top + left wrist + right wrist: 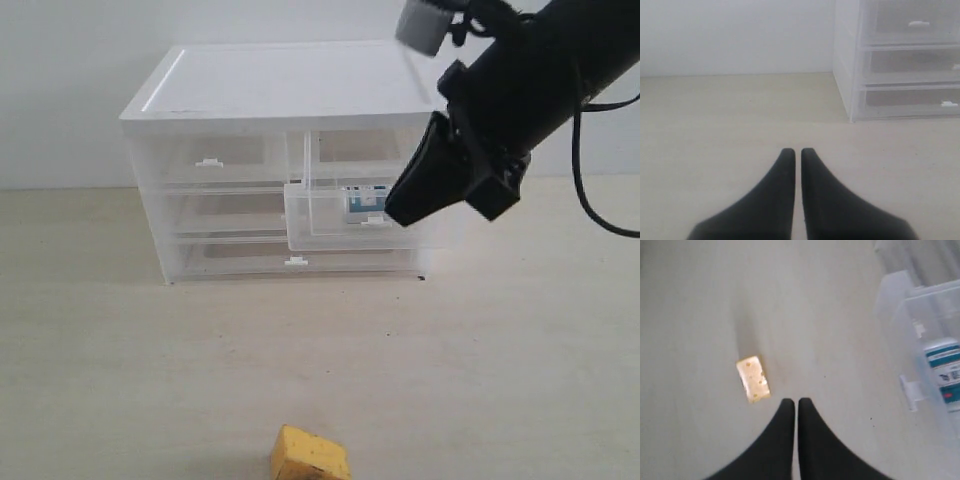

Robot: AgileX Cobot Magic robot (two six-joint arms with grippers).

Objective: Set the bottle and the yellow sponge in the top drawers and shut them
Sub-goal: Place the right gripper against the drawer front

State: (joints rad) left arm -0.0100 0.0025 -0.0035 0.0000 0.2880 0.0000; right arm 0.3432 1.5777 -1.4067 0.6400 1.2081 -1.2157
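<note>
The bottle (364,202) (945,366), teal and white label showing, lies inside the right top drawer (325,226) (912,305), which is pulled out of the clear cabinet (280,85). The left top drawer (208,161) (918,23) is pushed in. On the table near the front edge lies the yellow sponge (310,456) (754,379). My right gripper (393,214) (793,401) hangs shut and empty at the open drawer's front right corner, above the table. My left gripper (796,150) is shut and empty, low over bare table left of the cabinet, and out of the exterior view.
Two full-width drawers sit below the top ones, the bottom drawer's handle (295,262) (949,104) facing front. The cabinet's side (845,60) stands to one side ahead of my left gripper. A white wall (80,60) backs the table. A black cable (590,200) hangs from the right arm.
</note>
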